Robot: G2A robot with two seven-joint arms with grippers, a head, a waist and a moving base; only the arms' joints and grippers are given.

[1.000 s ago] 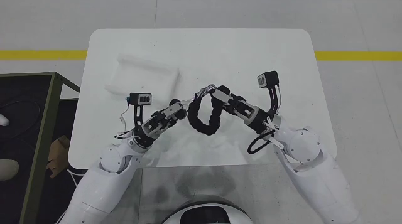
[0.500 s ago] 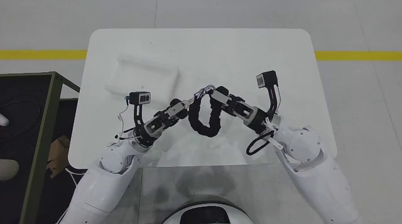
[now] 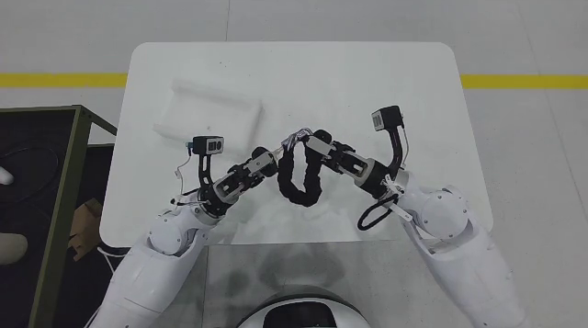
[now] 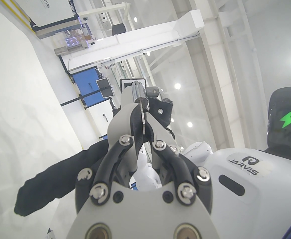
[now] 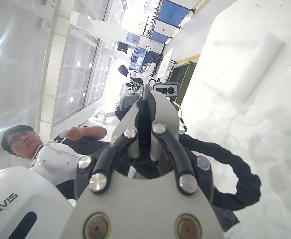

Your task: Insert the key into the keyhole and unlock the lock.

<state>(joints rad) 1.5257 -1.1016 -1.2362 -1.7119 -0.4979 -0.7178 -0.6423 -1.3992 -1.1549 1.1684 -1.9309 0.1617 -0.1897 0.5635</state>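
Left wrist view, key (image 4: 142,116) seemingly entering keyhole (image 4: 142,99)

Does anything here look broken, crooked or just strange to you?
Nothing stands out. The left gripper is shut on the key, whose tip meets the metal cylinder of the lock. The right gripper holds the lock just behind that cylinder, and its black loop hangs between the arms. No damage shows.

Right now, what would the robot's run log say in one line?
left gripper: shut on key | key: tip at keyhole | right gripper: shut on lock | stage: key insertion
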